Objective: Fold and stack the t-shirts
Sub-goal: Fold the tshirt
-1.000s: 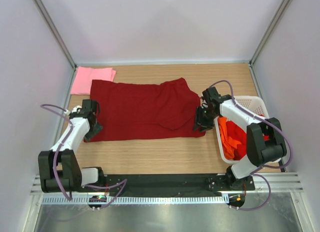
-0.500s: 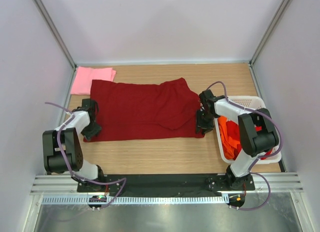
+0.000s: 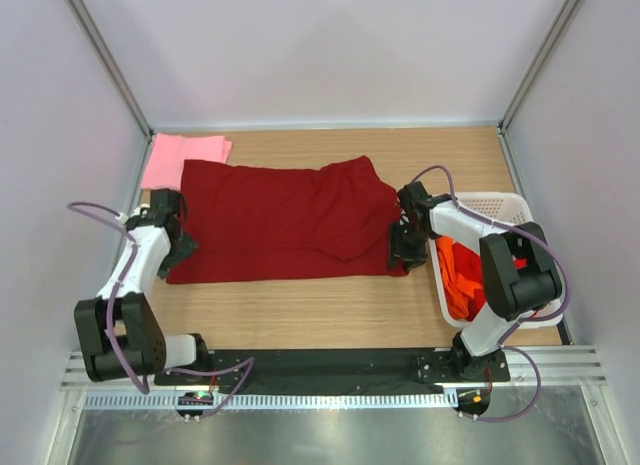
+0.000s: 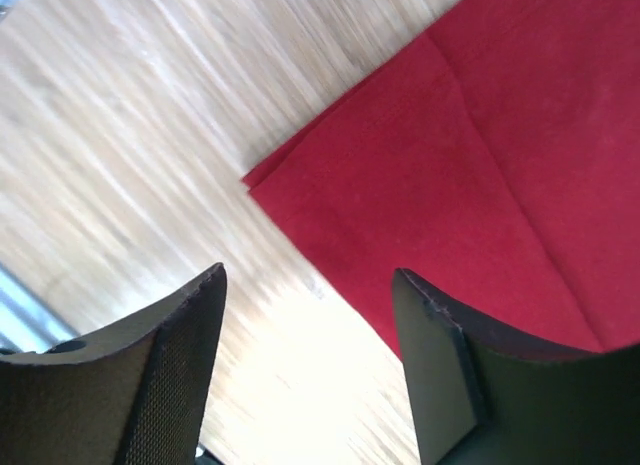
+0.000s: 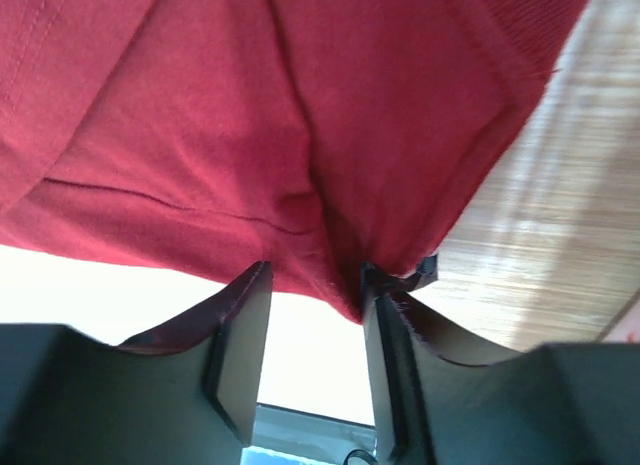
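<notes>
The dark red t-shirt (image 3: 280, 220) lies spread flat across the table. My left gripper (image 3: 176, 247) is open at its near left corner. In the left wrist view the corner (image 4: 330, 185) lies on the wood just ahead of the open gripper (image 4: 310, 315), untouched. My right gripper (image 3: 400, 247) is at the near right corner. In the right wrist view the hem (image 5: 340, 275) hangs between the parted jaws of the gripper (image 5: 315, 315), against the right finger. The light pink shirt (image 3: 180, 157) lies folded at the back left. The orange shirt (image 3: 462, 275) is in the basket.
A white slotted basket (image 3: 500, 200) stands at the right edge, beside my right arm. Grey walls enclose the table on the left, back and right. A black rail runs along the near edge.
My left gripper has shifted a little left and back at the shirt's near left corner, its elbow swinging out. My right gripper has stayed at the near right corner.
</notes>
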`<act>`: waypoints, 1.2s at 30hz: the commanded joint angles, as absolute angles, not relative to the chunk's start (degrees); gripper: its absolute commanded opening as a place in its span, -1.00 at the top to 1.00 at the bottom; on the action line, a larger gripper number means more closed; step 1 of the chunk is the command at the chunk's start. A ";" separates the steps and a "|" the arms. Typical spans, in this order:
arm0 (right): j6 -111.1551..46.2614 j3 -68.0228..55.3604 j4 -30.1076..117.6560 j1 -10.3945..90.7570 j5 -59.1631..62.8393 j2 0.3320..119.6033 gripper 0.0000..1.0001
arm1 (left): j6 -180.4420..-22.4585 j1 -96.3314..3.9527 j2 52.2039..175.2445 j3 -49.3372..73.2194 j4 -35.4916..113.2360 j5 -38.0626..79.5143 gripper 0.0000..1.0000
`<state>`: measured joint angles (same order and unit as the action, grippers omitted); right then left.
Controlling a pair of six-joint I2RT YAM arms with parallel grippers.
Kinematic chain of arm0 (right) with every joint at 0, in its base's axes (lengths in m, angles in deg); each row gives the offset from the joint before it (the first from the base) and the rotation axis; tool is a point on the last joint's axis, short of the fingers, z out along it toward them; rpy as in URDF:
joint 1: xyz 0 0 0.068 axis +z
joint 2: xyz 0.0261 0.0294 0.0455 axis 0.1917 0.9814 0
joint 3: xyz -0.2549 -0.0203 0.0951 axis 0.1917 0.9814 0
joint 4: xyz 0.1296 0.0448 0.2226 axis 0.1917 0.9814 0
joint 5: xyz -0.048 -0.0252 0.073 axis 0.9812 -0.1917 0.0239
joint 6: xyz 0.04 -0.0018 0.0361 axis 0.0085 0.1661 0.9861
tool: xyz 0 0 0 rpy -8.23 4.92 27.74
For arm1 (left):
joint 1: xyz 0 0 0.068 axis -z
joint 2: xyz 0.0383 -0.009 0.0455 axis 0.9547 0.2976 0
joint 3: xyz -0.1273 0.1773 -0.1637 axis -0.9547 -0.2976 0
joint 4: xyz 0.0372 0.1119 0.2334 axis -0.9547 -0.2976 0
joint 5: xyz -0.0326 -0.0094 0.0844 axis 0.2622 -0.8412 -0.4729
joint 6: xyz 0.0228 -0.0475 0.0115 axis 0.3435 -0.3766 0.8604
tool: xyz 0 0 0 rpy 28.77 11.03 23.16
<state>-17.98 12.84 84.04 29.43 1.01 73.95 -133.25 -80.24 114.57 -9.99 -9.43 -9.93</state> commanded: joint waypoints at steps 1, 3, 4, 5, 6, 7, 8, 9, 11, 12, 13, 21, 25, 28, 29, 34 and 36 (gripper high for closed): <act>-17.73 13.05 83.78 29.95 -1.15 73.28 0.07 | -135.39 -80.60 110.22 -7.32 -15.51 -13.19 -0.37; -17.73 13.66 83.61 30.04 -1.42 73.28 0.12 | -135.49 -80.69 107.85 -7.14 -16.49 -14.95 -0.40; -17.82 13.93 83.52 30.13 -1.51 73.11 0.14 | -135.40 -80.77 107.06 -6.97 -16.84 -15.83 -0.43; -17.90 14.19 83.35 30.13 -1.42 72.93 0.17 | -134.44 -80.95 105.74 -6.97 -17.11 -17.75 -0.45; -18.08 14.63 83.69 30.21 -1.25 72.76 0.20 | -133.91 -81.47 105.38 -6.62 -17.37 -18.47 -0.46; -18.17 14.90 83.78 30.21 -1.16 72.67 0.31 | -133.38 -82.61 105.03 -5.92 -17.98 -18.99 -0.47; -18.17 15.16 83.96 30.21 -1.07 72.49 0.36 | -132.33 -83.40 105.03 -5.56 -18.42 -19.44 -0.47; -18.25 15.77 84.22 30.30 -0.89 72.49 0.48 | -132.06 -84.02 105.29 -5.13 -18.69 -19.44 -0.47; -18.17 16.65 84.40 30.30 -0.54 72.05 0.75 | -131.97 -85.60 105.29 -4.60 -18.61 -18.57 -0.47; -17.91 17.70 85.10 30.22 -0.11 71.44 0.83 | -131.88 -85.78 105.46 -4.51 -18.25 -17.08 -0.44; -17.47 18.32 85.36 30.30 0.51 70.91 0.84 | -132.06 -85.78 105.81 -4.42 -17.73 -16.54 -0.44; -17.02 12.20 90.28 30.22 6.66 66.52 0.27 | -129.60 -85.70 109.95 -3.71 -13.07 -7.76 -0.26; -16.41 6.73 91.43 30.22 4.48 66.60 -0.15 | -127.58 -85.70 112.32 -3.63 -11.04 -6.34 -0.27; -12.82 5.41 89.68 30.30 -0.17 67.57 -0.28 | -127.58 -85.70 113.99 -3.45 -10.17 -5.38 -0.28; -9.59 5.84 87.15 30.39 -1.75 67.74 -0.28 | -127.23 -85.70 114.60 -3.36 -10.17 -5.29 -0.26; -4.19 6.29 80.80 32.31 -4.15 69.33 -0.28 | -125.91 -85.70 115.40 -3.36 -8.41 -5.55 -0.25; -4.19 5.33 79.30 32.94 -6.33 71.69 -0.28 | -126.17 -85.70 115.92 -3.71 -8.23 -5.12 -0.22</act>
<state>-7.58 6.96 84.00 31.37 -2.53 69.52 -127.34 -85.49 115.33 -5.57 -10.74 -5.88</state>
